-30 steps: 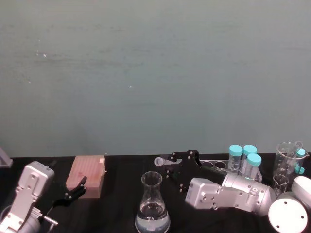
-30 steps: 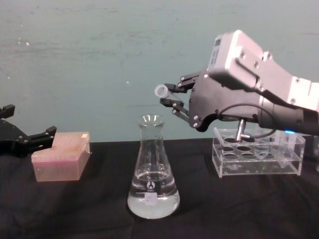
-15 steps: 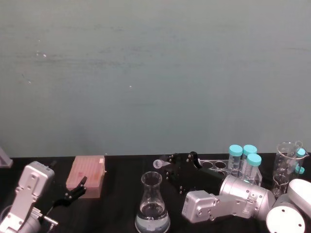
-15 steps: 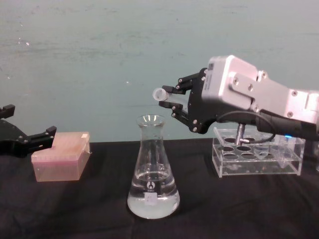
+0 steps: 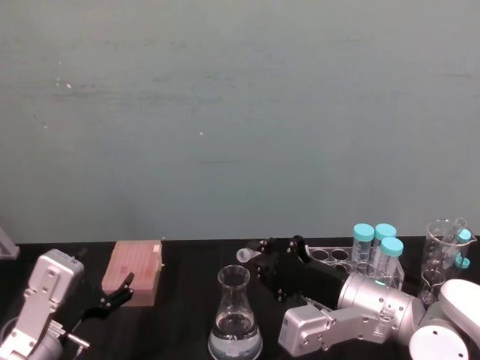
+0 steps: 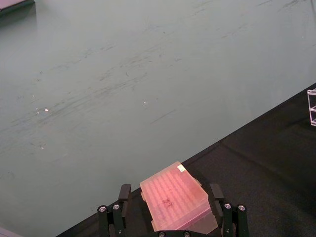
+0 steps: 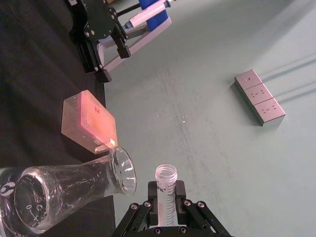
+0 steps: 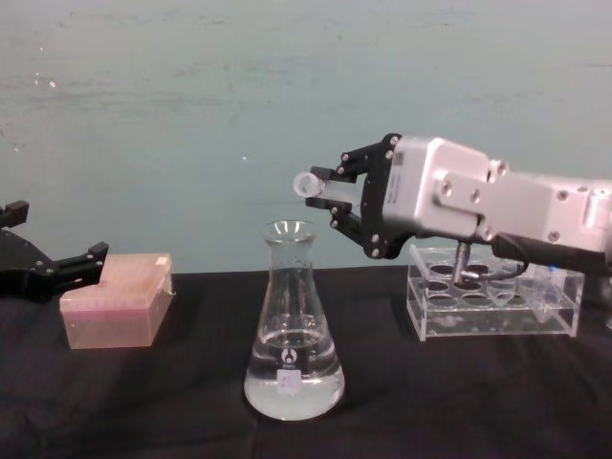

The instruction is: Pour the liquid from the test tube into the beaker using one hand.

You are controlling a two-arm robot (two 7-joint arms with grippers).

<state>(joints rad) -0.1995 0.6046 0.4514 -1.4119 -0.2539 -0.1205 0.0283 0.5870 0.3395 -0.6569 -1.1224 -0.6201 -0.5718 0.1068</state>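
One test tube (image 8: pixel 309 182) is held in the right gripper (image 8: pixel 321 191), whose black fingers (image 8: pixel 337 174) are closed narrowly on the tube's body. The tube is tipped close to level, with its open flared rim turned toward the robot's left. In the chest view the rim is seen above the mouth of the flask (image 8: pixel 293 325) and slightly to its right, apart from the glass. From the head view the tube (image 5: pixel 245 255) and the gripper (image 5: pixel 259 260) are seen just behind the flask (image 5: pixel 235 315). In the right wrist view the tube (image 7: pixel 165 190) is seen clamped between the fingers (image 7: pixel 146 206), printed marks are visible along its side, and the flask's mouth (image 7: pixel 123 170) lies just beside it. Whether any liquid is in the tube cannot be told.

The flask stands upright on the black table (image 8: pixel 143 411). Clear liquid (image 8: pixel 293 390) is seen in its wide base.

The left gripper (image 5: pixel 114 295) is parked low at the robot's left, near a pink box (image 5: pixel 135 270). Its fingers are spread wide and nothing is held.

A clear rack (image 8: pixel 492 311) stands to the right of the flask, behind the right arm. Teal-capped tubes (image 5: pixel 375 244) are seen in it.
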